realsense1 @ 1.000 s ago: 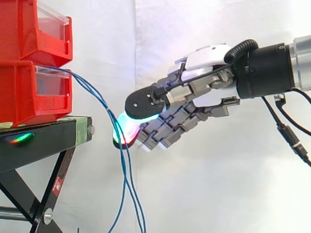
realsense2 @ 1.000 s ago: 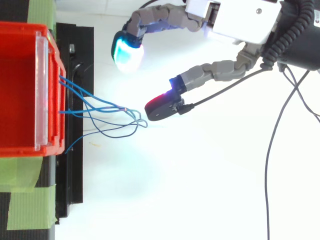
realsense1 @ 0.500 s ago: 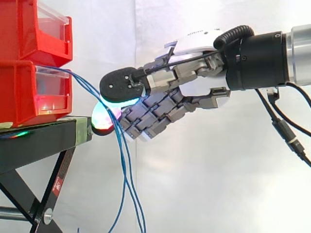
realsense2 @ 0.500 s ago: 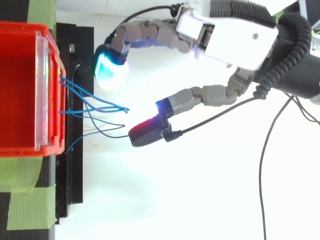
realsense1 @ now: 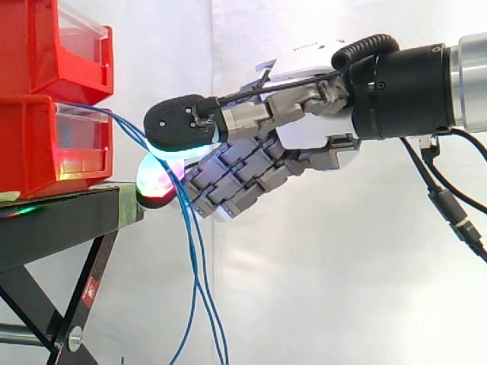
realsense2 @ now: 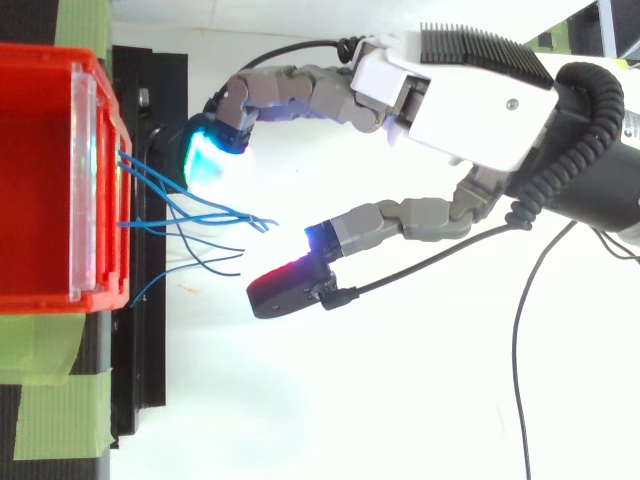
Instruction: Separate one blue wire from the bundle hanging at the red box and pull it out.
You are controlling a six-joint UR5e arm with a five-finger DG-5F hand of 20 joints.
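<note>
Several thin blue wires (realsense1: 194, 266) come out of the lower red box (realsense1: 46, 144) and hang down past the stand's edge. From above, the wires (realsense2: 200, 215) fan out from the box's front (realsense2: 95, 180). My hand (realsense1: 304, 129) reaches in from the right at box height. Its fingers are spread wide, with the bundle in the gap between them. One glowing fingertip (realsense2: 205, 158) sits at the far side of the wires, close to the stand. The black thumb tip (realsense2: 285, 292) stays at the near side, apart from the wires. Nothing is pinched.
A second red bin (realsense1: 53, 46) is stacked on the lower one. Both rest on a black stand (realsense1: 61, 220) with crossed legs. Green tape (realsense2: 50, 420) marks the stand's top. A white curtain hangs behind.
The hand has moved left toward the red box. Its glowing fingertip and thumb now flank the wire bundle close to the stand. The wires hang as before.
</note>
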